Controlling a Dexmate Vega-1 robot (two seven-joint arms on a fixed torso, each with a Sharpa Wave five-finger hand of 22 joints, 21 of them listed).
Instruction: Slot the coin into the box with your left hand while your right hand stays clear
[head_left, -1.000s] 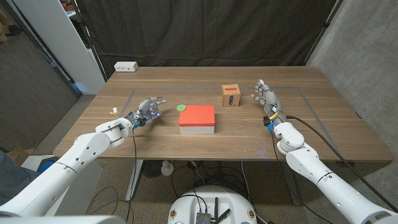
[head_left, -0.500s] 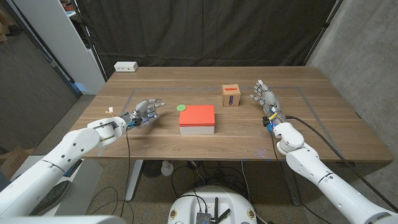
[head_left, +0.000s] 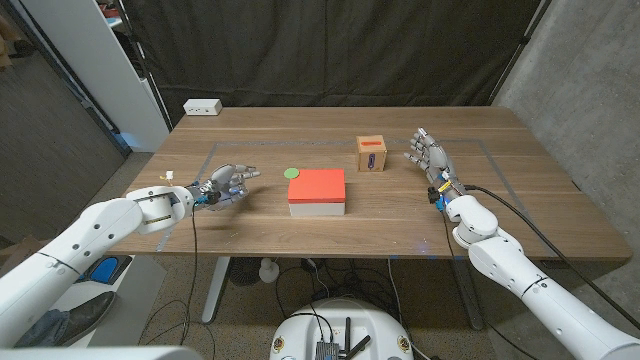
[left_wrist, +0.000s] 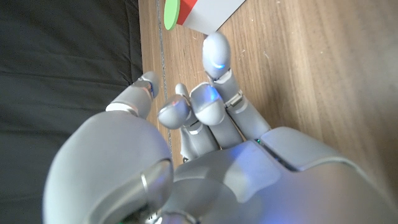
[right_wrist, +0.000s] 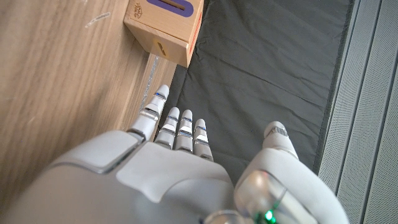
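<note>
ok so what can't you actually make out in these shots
- Green coin: in the head view too small to tell whether it touches the red-topped box.
- Slot in the small wooden box: in the right wrist view cut off by the picture's edge; in the head view too small to judge.
- Left hand: in the left wrist view its palm and curled fingers hide what lies behind them.
- Small white item near the table's left edge: too small to identify.

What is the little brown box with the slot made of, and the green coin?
The box looks like wood: matte brown, with joined panels and a printed top around the slot. The coin looks like plastic or card, flat and evenly bright green; I can't tell which.
</note>
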